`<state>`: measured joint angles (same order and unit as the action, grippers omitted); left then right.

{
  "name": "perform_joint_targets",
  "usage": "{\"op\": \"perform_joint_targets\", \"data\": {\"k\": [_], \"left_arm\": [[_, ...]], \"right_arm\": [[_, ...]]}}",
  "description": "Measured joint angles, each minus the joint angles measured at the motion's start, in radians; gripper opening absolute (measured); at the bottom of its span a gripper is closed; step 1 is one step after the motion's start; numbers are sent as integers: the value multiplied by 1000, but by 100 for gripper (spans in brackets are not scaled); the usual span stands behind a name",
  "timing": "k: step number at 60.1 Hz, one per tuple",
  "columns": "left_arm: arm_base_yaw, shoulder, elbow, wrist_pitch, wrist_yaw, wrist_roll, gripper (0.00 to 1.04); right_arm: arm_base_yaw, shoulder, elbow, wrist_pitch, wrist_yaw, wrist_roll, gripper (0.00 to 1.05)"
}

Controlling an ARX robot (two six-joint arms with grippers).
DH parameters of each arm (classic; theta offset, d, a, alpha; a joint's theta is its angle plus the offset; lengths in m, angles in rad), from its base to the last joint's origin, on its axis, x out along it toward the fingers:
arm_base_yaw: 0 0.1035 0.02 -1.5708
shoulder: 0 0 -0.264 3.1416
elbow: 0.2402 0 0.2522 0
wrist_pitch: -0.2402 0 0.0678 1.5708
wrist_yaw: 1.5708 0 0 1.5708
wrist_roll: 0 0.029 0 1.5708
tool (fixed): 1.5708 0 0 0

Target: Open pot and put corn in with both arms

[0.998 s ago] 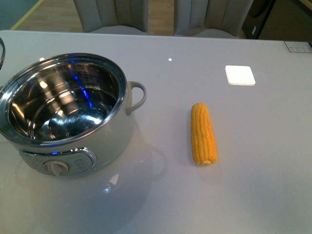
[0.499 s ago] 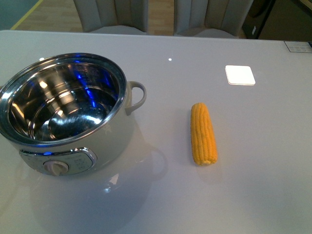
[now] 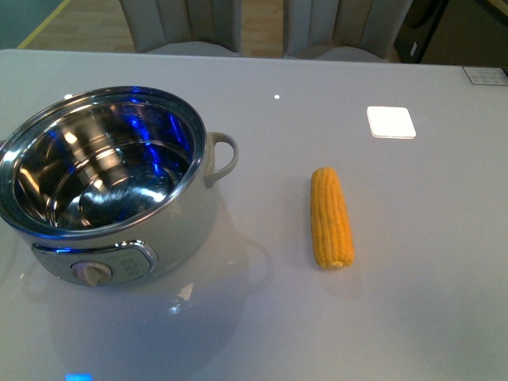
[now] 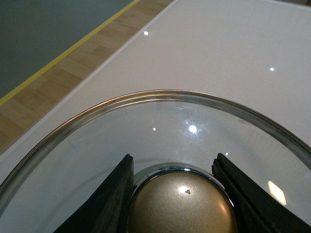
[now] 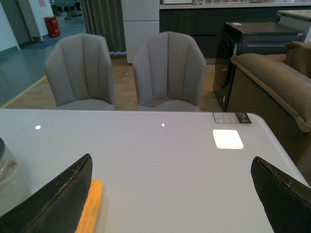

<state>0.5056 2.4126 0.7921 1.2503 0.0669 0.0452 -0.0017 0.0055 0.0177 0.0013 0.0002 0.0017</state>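
Grey tabletop point(image 3: 413, 317) holds the uncovered pot point(image 3: 198, 230), corn point(image 3: 331, 218) lying well to its right — left jaws clamp the knob point(image 4: 182, 206) of the glass lid point(image 4: 146, 126), right jaws gape empty, so a glancing pinch might roll the corn away.

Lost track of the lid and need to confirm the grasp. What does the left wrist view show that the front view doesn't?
Only the left wrist view: the glass lid, with its gold knob between the fingers of the left claw and bare table visible through the glass. Only the front view: the open pot, empty inside, the corn cob lying on the table to its right, and a white square farther back. Both show the white table.
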Motion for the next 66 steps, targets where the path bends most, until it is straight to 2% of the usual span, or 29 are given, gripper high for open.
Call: {"op": "perform_joint_targets", "data": {"k": [28, 66], "left_arm": [[6, 167, 51, 132, 39, 33, 43], [6, 203, 51, 138, 39, 29, 43]], "right_arm": [[0, 0, 0, 0, 0, 0, 96], [0, 0, 0, 0, 0, 0, 96]]}}
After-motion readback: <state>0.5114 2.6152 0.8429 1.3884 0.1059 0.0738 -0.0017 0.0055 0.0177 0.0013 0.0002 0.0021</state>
